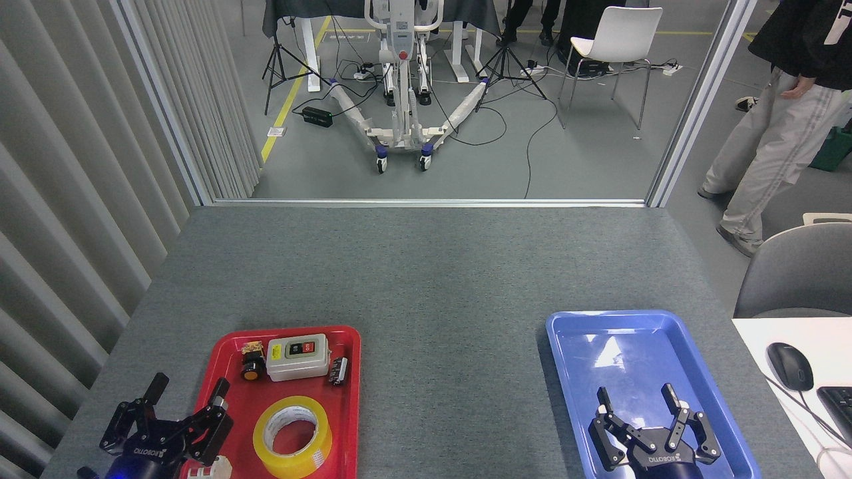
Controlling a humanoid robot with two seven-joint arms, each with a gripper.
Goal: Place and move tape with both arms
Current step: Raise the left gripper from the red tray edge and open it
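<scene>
At seven o'clock on the worktop (426, 279), the tape (293, 436) lies flat in the red tray (229, 406), core up for gripping. Left end effector (190, 389) waits beside it released; right end effector (638, 398) hovers released over the blue tray (566, 346), probably the destination.

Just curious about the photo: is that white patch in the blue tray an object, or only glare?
Head view: only glare, light reflecting off the glossy blue plastic tray; the grey felt-like tabletop shows none, and the image is sharp throughout.
</scene>
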